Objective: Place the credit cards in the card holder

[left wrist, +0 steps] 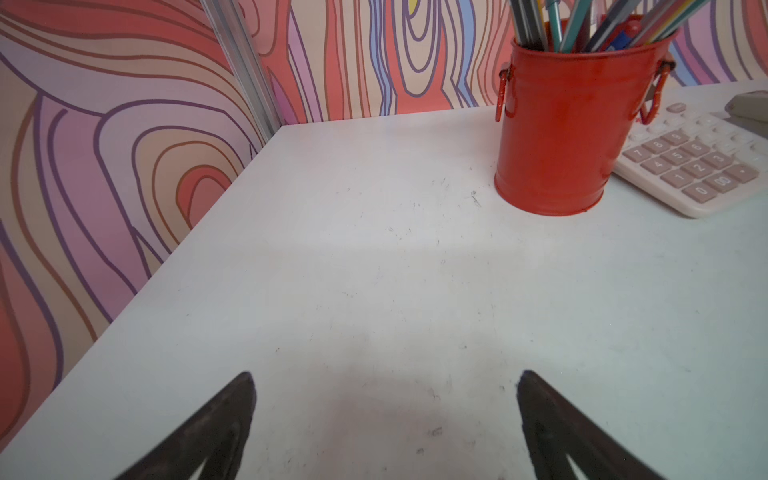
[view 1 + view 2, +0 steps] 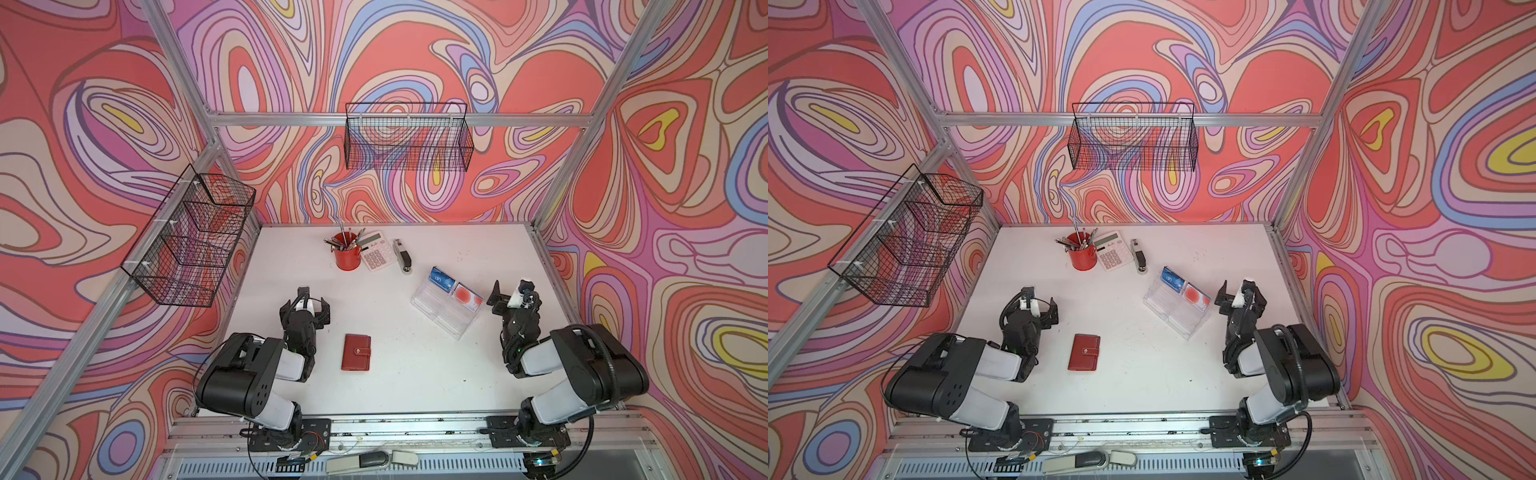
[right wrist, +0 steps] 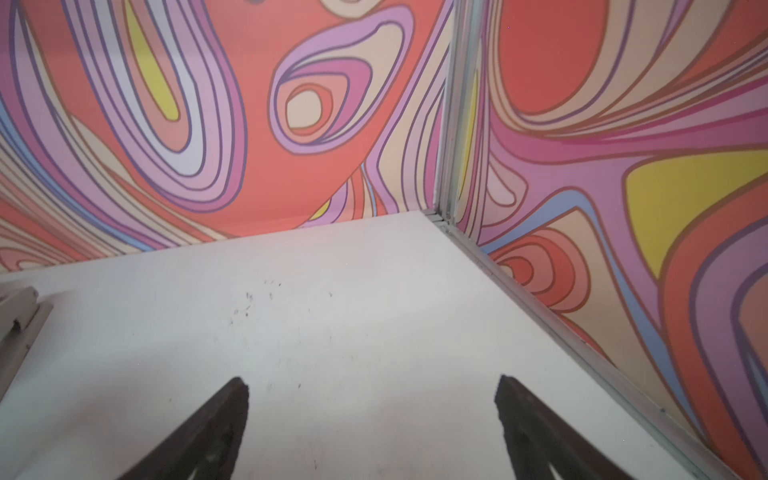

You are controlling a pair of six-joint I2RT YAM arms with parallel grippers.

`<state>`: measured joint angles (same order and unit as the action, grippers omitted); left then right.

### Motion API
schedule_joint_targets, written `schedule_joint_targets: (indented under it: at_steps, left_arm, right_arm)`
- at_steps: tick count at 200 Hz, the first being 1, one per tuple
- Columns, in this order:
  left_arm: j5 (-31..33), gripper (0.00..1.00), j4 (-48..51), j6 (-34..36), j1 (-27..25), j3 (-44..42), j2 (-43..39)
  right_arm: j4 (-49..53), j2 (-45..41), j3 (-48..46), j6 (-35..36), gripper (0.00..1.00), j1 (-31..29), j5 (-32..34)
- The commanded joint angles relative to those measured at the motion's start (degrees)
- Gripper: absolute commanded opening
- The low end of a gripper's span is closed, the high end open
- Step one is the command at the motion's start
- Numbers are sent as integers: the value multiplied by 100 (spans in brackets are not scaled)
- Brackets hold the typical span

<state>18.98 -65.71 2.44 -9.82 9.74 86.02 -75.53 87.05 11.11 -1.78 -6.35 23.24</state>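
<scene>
- The left claw point(image 2: 306, 308) hangs spread wide above the bare tabletop point(image 2: 415, 374), pinching nothing.
- The right claw point(image 2: 510, 294) is likewise spread and empty, just beside the clear acrylic tray point(image 2: 434, 309).
- The red card holder point(image 2: 356, 352) lies flat and folded shut on the tabletop between the arms, nearer the left one.
- The credit cards point(image 2: 440, 277) rest in the tray's far compartments, blue beside a pale card point(image 2: 466, 296) with a red circle.
- A red pencil bucket point(image 2: 347, 257), a calculator point(image 2: 376, 251) and a stapler point(image 2: 402, 255) stand near the back.

Plain red on small leather-look folding card holder point(image 2: 356, 352). In clear acrylic tray point(image 2: 440, 312): blue, white-printed thin credit card point(image 2: 441, 277); pale neighbour card point(image 2: 466, 297) with red-orange circle.
</scene>
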Motion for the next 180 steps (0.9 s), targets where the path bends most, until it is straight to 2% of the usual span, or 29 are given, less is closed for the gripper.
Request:
schedule_joint_targets:
  at_steps: [1,18,30,48,71,93,113,126,140,154,160,173,180]
  left_arm:
    - [494,100,-232,423,-241,134,-559]
    - [789,100,657,601,-484,432,-1112]
    - [902,100,1776,173,-532,789,-1647]
    - [584,100,3338,-298,-538,1317,-2335]
    - [545,100,4890,-1206,-534,1895,-2992]
    - [-153,100,6786,-1883,-538,2701,-3478]
    - [-829,100,8563,-2543,-535,3423,-3642]
    - [-1303,100,9367,-2532,-528,3805,-3620]
    - [-1225,100,9801,-2596,-530,3968,-3631]
    - [-1042,100,10094,-2934,-526,4009,-3735]
    - [-1135,100,10087,-2928,-527,3984,-3813]
    - [-1373,100,9880,-2770,-529,3834,-4053]
    - [-1274,100,9958,-2823,-529,3796,-4190]
  right_arm:
    - [641,-511,215,-132,98,-21,535]
    - [1010,-859,269,-203,98,-16,720]
    - [1105,-1030,279,-284,98,-24,942]
    - [1459,-1387,292,-377,98,-17,1135]
    - [2173,-1836,424,-654,98,-24,1263]
    - [2814,-2196,628,-914,98,-23,1042]
    - [3754,-2701,937,-1653,98,-19,707]
    - [4780,-3021,1370,-2212,98,-21,629]
    - [6095,-3167,2097,-2292,98,-17,684]
    - [7311,-3094,2699,-3209,98,-7,1056]
    - [7434,-3088,2840,-3261,98,-14,792]
    - [6957,-3062,2917,-2687,98,-1,-602]
    - [6872,-3013,2976,-2675,98,-7,-1021]
